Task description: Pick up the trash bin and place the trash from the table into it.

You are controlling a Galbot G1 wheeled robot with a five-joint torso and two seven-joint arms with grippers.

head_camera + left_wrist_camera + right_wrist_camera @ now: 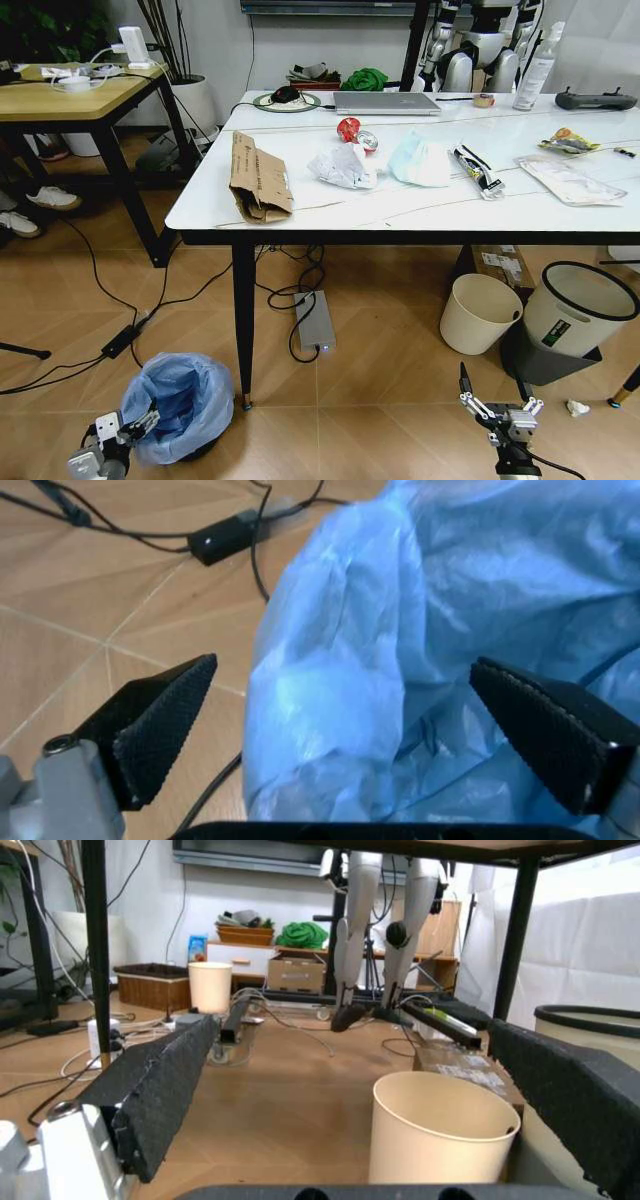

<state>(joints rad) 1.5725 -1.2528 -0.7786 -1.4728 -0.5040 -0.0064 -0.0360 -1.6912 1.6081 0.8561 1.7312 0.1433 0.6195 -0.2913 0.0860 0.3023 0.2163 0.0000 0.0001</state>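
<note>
Left tool [128,428], open, straddles the bag edge of the trash bin [180,400] on the floor at seven o'clock, evidently for lifting; right tool [500,410] idles open at five o'clock.

I count three bins on the floor: one trash bin [180,400] with a blue bag, one cream round bin [480,312], one white bin with black rim [578,310]. On the one marble tabletop [420,215] I see one folded cardboard [258,178], one red can [352,130], one crumpled tissue [343,166], one face mask [421,160], three wrappers, one laptop [385,102] and one spray bottle [537,68]. Two claws: left [132,428], right [498,408].
</note>
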